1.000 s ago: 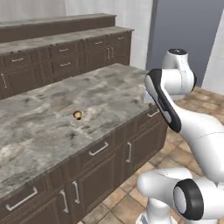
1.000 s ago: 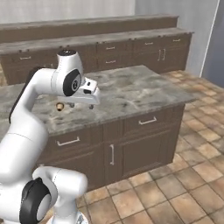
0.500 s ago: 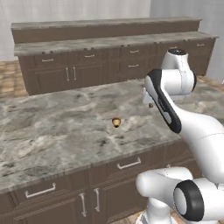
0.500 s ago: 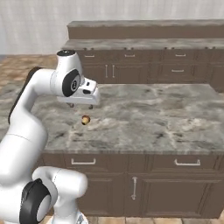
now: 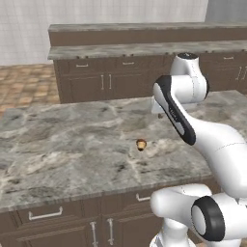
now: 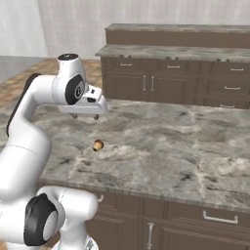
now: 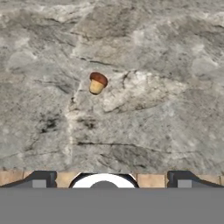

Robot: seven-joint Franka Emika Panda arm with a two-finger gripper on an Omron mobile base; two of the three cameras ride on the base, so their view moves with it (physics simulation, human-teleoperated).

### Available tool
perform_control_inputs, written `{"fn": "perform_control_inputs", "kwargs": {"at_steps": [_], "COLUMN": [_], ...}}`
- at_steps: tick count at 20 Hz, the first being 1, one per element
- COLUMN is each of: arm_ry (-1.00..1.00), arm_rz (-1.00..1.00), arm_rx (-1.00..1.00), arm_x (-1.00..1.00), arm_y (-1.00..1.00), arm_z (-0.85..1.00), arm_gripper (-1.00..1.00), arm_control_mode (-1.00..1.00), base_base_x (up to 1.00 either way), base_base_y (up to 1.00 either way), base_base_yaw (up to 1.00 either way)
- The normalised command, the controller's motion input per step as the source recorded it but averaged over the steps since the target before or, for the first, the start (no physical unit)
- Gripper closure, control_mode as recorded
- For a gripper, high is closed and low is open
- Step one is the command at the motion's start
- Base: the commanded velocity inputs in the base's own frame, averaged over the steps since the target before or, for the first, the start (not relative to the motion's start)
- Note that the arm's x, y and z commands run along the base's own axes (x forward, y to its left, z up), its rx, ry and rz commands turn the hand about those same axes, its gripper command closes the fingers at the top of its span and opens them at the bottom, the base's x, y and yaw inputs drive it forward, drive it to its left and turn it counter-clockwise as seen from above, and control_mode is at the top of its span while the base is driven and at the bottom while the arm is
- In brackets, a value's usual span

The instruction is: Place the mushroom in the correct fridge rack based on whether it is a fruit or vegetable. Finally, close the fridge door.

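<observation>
Grey-veined marble tops the bench (image 5: 72, 144), and the mushroom (image 5: 141, 144) is seen lying on it, alone, w/ bare stone all round. Brown cap, pale cream stem; in the hand view the mushroom (image 7: 97, 83) is tipped on its side, cap toward upper right of that pic, stem toward lower left.

Claw (image 6: 84, 116) is held above the bench, pointing down, jaws spread wide, nothing between them. In the right base view the mushroom (image 6: 98, 145) sits below the claw and slightly to its right in that pic, well apart from the fingertips, no contact. In the hand view the two dark fingertips (image 7: 39, 178) are seen at the bottom edge, far apart; the mushroom is placed above them in the pic, nearer the left tip's side than the right, roughly left of centre. In the left base view the claw is mostly hidden behind the arm's (image 5: 173, 103) white forearm, so its jaws can't be judged there; the mushroom lies left of and below the forearm in that pic.

Behind the bench a row of dark brown cabinets (image 6: 176, 83) w/ a grey top is seen along the wall. Dark drawer fronts w/ metal handles (image 5: 46, 213) are visible under the bench edge. Tan tiled floor (image 5: 24, 82) shows at left.
</observation>
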Motion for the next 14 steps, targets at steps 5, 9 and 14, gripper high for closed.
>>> {"fn": "perform_control_inputs", "kwargs": {"at_steps": [5, 9, 14], "arm_ry": [0.00, 0.00, 0.00], "arm_rz": [0.00, 0.00, 0.01], "arm_rx": [0.00, 0.00, 0.00], "arm_x": [0.00, 0.00, 0.02], "arm_y": [0.00, 0.00, 0.09], "arm_z": [0.00, 0.00, -0.40], "arm_gripper": [-1.00, -1.00, -1.00], "arm_control_mode": [1.00, 1.00, -1.00], "base_base_x": [0.40, 0.42, 0.02], "base_base_y": [0.00, 0.00, 0.00], "base_base_yaw": [0.00, 0.00, 0.01]}}
